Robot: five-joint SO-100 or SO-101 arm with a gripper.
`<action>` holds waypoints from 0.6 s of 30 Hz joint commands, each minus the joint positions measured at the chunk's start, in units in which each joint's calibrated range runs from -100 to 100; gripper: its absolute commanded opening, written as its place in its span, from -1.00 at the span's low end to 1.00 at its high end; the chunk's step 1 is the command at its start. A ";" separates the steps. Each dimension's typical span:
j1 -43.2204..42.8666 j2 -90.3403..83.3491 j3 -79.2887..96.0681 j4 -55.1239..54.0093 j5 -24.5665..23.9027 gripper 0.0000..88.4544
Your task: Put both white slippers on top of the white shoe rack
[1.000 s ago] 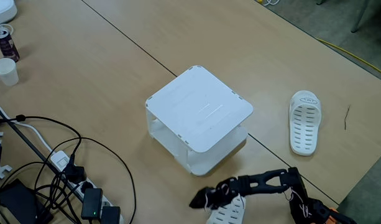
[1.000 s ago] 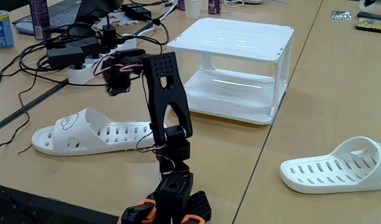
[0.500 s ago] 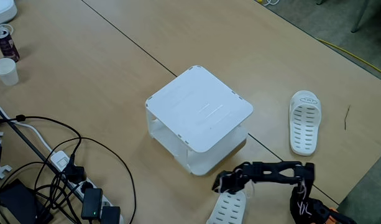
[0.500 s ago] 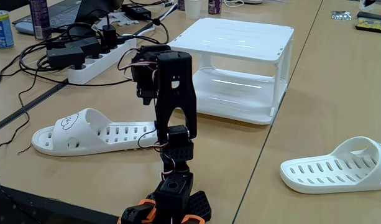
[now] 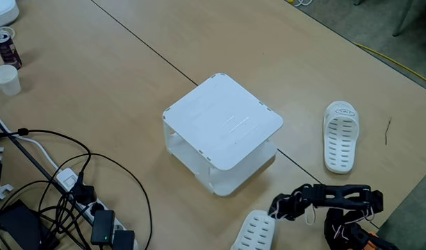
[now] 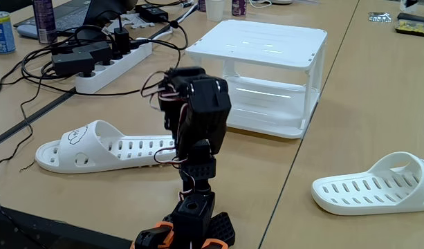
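Lying flat on the table, both slippers are untouched: in a fixed view one (image 5: 340, 136) sits toward the right edge, well apart from the rack (image 5: 222, 130); the other (image 5: 255, 231) is at the bottom edge, just below the rack's near corner. The side fixed view shows them as slipper (image 6: 104, 146) on the left and slipper (image 6: 378, 185) at the right edge, with the rack (image 6: 261, 43) behind. Rack top is bare, so neither placement is done.

Change: the arm has folded back over the last second. It was stretched low over the bottom-edge slipper; now the gripper (image 5: 282, 207) is pulled in toward the base, off that slipper and beside its heel end. Slipper did not move with it. Reads as a retreat or a re-aim, not a grasp, so the task is likely at its start. Jaw state I cannot tell; in the side view the gripper (image 6: 171, 83) is a dark clump with wires, maybe nearly closed, holding nothing.

Room: bare table between rack and each slipper, clear approach from above. Bottom-edge slipper lies close to the table's edge and the arm base, so reach there is cramped. Cables and a power strip (image 6: 111, 62) crowd the left side, away from the work. A cup (image 5: 6, 79) and can (image 5: 5, 46) sit at the far left corner.
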 commanded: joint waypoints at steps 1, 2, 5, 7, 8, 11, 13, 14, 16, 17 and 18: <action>0.54 -3.49 2.19 0.25 0.42 -0.98; 0.63 -3.40 3.00 0.25 0.42 -0.98; 0.63 -3.32 5.16 0.25 0.42 -0.98; 0.63 -3.57 6.52 0.25 0.42 -0.98; 0.54 -3.74 6.97 0.25 0.42 -0.98; 0.13 -3.82 7.78 0.16 0.42 -0.98; -0.28 -3.40 7.78 0.08 0.42 -0.98; -0.94 -3.24 7.78 0.08 0.42 -0.98; -2.25 -3.15 7.78 0.08 0.42 -0.98; -2.75 -3.07 7.78 0.08 0.42 -0.98; -3.24 -2.98 7.87 0.08 0.42 -0.98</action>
